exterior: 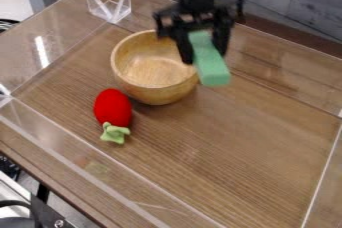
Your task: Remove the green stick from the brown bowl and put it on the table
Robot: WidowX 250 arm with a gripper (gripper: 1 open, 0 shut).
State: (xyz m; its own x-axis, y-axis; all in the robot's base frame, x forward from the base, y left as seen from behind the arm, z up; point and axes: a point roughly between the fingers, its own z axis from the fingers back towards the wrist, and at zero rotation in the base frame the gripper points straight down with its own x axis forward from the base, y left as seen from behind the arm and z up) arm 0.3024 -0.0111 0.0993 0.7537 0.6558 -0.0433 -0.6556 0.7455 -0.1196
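Observation:
My gripper [201,40] hangs pointing down just right of the brown bowl [155,67], shut on the upper end of the green stick [210,60]. The stick dangles tilted from the fingers, its lower end over the table [254,132] beside the bowl's right rim. The bowl's inside looks empty.
A red strawberry-like toy [112,109] with green leaves lies in front of the bowl to the left. Low clear acrylic walls [107,4] edge the tabletop. Bare wood stretches to the right and front of the bowl.

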